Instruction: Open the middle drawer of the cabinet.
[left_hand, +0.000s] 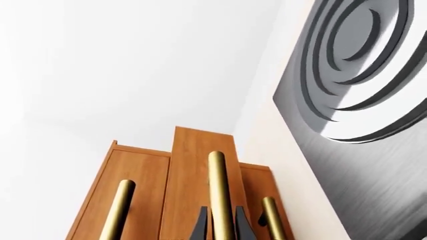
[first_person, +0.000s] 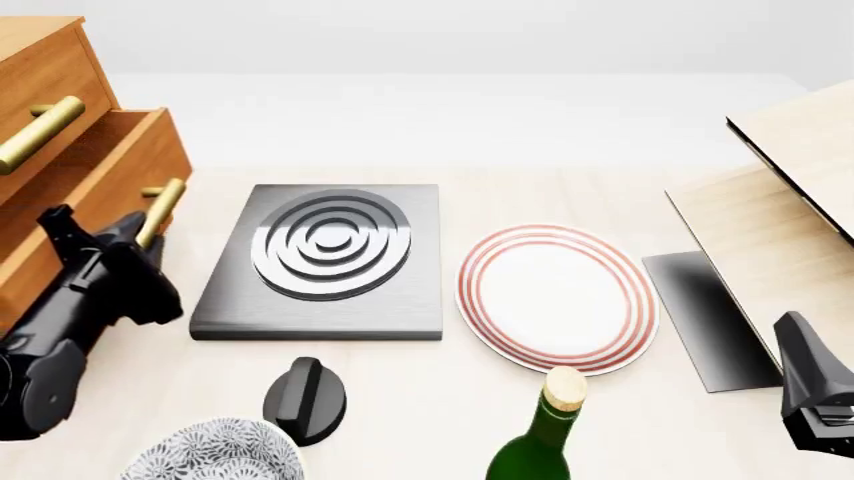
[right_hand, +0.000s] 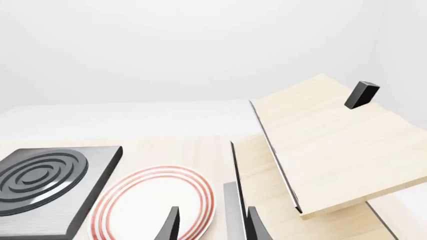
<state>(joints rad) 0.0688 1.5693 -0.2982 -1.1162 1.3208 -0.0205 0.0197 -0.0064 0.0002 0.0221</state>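
Note:
The orange-brown cabinet (first_person: 47, 60) stands at the table's far left. Its middle drawer (first_person: 100, 185) sticks out from the other fronts, with its brass bar handle (first_person: 163, 205) towards the table's centre. My left gripper (first_person: 142, 235) is shut on that handle. In the left wrist view the two dark fingers (left_hand: 199, 226) sit on either side of the middle handle (left_hand: 220, 192), and the drawer front (left_hand: 193, 175) stands proud of its neighbours. The top drawer's handle (first_person: 40, 135) is free. My right gripper (first_person: 817, 395) is open and empty at the near right, its tips (right_hand: 213, 227) by the dark pad.
A grey hob slab with raised rings (first_person: 320, 260) lies right beside the drawer. A white plate with red rings (first_person: 558, 297) is at the centre, a green bottle (first_person: 547, 445), a black knob (first_person: 304, 398) and a patterned bowl (first_person: 214, 455) near the front. A pale wooden hinged board (first_person: 787, 200) and a dark pad (first_person: 707, 310) are on the right.

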